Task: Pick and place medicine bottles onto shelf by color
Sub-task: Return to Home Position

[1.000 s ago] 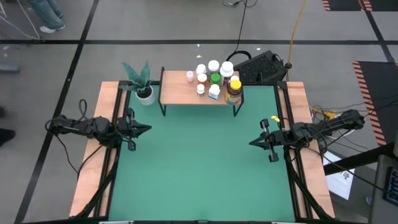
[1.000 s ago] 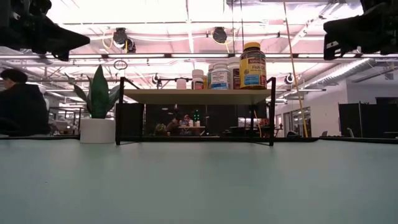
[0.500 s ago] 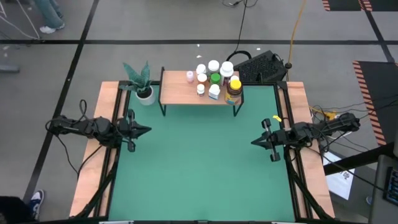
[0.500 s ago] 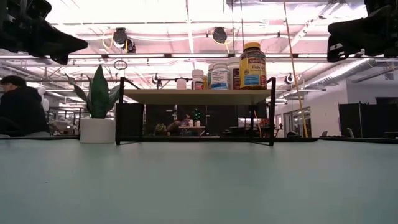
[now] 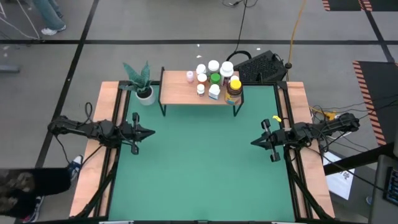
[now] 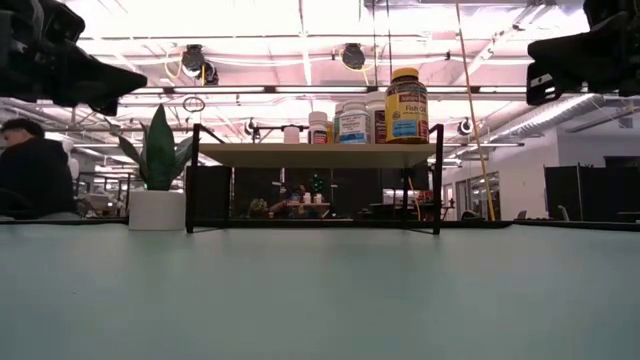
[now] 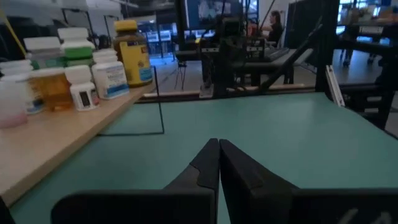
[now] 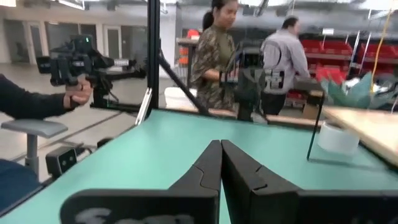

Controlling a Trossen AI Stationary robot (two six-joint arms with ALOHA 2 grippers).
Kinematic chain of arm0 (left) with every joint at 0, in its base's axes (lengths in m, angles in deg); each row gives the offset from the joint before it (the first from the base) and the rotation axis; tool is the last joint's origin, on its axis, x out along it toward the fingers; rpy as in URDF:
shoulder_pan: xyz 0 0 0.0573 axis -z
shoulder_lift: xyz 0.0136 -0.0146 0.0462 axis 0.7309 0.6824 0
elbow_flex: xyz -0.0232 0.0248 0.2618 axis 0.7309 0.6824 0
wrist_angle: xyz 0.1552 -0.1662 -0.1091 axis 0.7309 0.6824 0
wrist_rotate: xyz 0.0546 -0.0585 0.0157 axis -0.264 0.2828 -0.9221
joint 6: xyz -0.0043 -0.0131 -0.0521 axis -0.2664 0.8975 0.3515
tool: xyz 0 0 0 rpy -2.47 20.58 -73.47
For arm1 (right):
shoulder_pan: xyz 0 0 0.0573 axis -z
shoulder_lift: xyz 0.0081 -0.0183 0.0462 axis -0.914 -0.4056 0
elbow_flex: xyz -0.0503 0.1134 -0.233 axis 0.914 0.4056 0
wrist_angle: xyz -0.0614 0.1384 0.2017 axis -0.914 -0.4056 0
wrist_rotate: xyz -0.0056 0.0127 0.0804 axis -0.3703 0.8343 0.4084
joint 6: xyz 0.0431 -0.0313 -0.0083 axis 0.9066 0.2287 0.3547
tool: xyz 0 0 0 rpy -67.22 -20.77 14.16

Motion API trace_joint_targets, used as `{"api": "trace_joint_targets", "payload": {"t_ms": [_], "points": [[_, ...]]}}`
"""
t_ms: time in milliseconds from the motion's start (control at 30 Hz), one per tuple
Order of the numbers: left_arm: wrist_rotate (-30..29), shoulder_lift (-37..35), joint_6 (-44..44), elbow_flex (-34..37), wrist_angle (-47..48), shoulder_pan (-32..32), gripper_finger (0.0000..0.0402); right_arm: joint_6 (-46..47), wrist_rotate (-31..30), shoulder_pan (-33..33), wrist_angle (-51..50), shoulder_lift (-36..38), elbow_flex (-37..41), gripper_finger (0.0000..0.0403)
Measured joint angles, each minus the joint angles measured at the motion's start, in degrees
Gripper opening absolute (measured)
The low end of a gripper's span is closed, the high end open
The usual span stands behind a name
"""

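**All bottles on the shelf, both arms empty at the sides**

The medicine bottles (image 5: 214, 79) stand upright in a tight cluster on the right half of the shelf (image 5: 177, 93), which sits along the far edge of the green worktop (image 5: 199, 174). A pink bottle (image 5: 190, 76) stands slightly apart on the cluster's left. No bottle shows on the worktop itself.

The left arm (image 5: 115, 130) hangs over the left edge and the right arm (image 5: 289, 135) over the right edge. Each wrist view shows that arm's jaws pressed together, holding nothing.

The bottles look like light, rigid plastic with smooth round walls, so they would probably slip or tip easily. The tall amber bottle (image 5: 234, 89) at the shelf's front right looks the heaviest and most top-heavy. The safest hold is likely across the body just below the cap. The bottles stand so close together that reaching for one could knock its neighbours.
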Motion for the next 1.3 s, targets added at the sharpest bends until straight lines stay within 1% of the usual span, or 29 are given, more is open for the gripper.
{"api": "trace_joint_targets", "payload": {"t_ms": [100, 267, 467, 533, 633, 733, 933, 1167, 1300], "points": [[0.01, 0.04, 0.04, 0.0, 0.35, 0.0, 0.0014, 0.32, 0.0, 0.0, 0.06, 0.02, 0.03, 0.0], [-0.02, 0.04, -0.13, 0.0, 0.46, 0.0, 0.0004, -1.92, -0.09, 0.0, 0.05, 0.0, 0.09, 0.0], [0.09, 0.06, -0.11, 0.0, 0.52, -0.02, 0.0019, -2.37, -0.12, -0.01, -1.89, -0.02, 0.17, 0.0], [1.25, 0.16, -0.2, 0.01, 0.59, -0.04, 0.0018, -2.1, -0.13, 0.0, -2.03, -0.05, 0.17, 0.0], [4.56, 0.17, -1.07, 0.61, -0.75, -0.04, 0.0006, -2.1, 0.04, 0.0, -2.05, -0.05, 0.22, 0.0], [6.63, 0.19, -1.9, 1.46, -2.62, -0.04, 0.0005, -2.34, 1.72, -0.02, -3.19, -0.05, 0.26, 0.0], [6.61, 0.19, -1.86, 1.46, -2.6, -0.04, 0.0017, -2.49, 1.92, -0.02, -6.73, 0.0, 0.33, 0.0], [6.59, 0.19, -2.27, 1.46, -2.51, -0.04, 0.0004, -2.23, 5.93, -0.02, -9.51, 0.02, 0.36, 0.0], [6.58, 0.19, -3.53, 1.46, -2.51, -0.04, 0.0017, -1.73, 5.81, 0.0, -7.66, 0.07, 2.17, 0.0]]}}
